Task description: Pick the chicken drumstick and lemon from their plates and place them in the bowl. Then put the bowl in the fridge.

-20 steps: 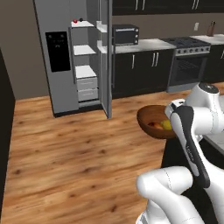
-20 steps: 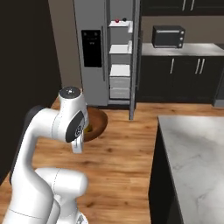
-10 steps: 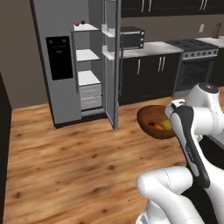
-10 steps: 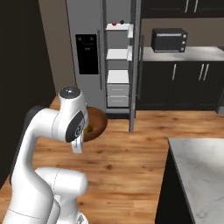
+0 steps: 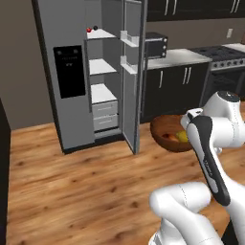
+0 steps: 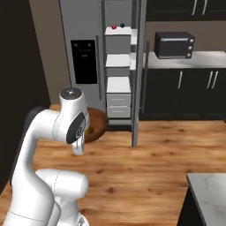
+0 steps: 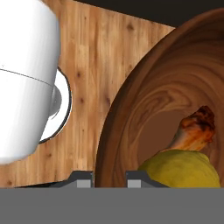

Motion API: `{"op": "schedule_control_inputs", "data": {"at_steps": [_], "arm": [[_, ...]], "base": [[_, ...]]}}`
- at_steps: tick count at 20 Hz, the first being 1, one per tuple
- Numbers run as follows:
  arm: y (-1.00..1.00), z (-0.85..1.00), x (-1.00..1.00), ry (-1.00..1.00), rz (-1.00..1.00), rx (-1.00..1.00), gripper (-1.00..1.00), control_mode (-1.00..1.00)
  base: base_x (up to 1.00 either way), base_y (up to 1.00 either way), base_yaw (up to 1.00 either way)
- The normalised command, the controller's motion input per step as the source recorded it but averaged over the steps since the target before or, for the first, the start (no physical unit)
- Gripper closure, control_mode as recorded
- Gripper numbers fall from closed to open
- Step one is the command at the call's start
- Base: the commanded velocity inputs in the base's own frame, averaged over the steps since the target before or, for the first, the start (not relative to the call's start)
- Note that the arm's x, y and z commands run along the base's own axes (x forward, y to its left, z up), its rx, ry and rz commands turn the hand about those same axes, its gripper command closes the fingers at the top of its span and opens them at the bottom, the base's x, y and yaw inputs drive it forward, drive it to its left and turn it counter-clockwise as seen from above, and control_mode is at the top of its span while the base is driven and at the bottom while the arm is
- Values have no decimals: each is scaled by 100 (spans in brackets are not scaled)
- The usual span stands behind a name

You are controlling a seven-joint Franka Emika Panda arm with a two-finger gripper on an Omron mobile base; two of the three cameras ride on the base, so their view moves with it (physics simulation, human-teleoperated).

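My gripper is shut on the rim of the brown wooden bowl, one fingertip on each side of its wall. Inside the bowl lie the yellow lemon and the reddish-brown chicken drumstick, touching each other. The bowl hangs above the wood floor in front of my arm, with the lemon and drumstick showing inside. From the right side, the bowl peeks out behind my arm. The grey fridge stands ahead with its right door swung open and white shelves showing; it is the fridge again in the right base view. The plates are out of view.
The open fridge door juts toward me beside the shelves. A small red item sits on the top shelf. A toaster oven stands on the dark cabinets' counter, and a stove is at far right. A marble counter corner is near right.
The whole picture has shifted: the base has driven closer to the fridge, which looms larger. The bowl stays in my grip in the same place relative to the arm.
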Motion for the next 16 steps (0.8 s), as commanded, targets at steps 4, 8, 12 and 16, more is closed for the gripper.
{"op": "schedule_control_inputs", "data": {"at_steps": [4, 8, 12, 16], "arm": [[0, 0, 0, 0, 0, 0, 100, 100], [0, 0, 0, 0, 0, 0, 100, 100], [0, 0, 0, 0, 0, 0, 100, 100], [0, 0, 0, 0, 0, 0, 100, 100]], "base": [[77, 52, 0], [78, 51, 0], [82, 42, -6], [85, 35, -9]]}}
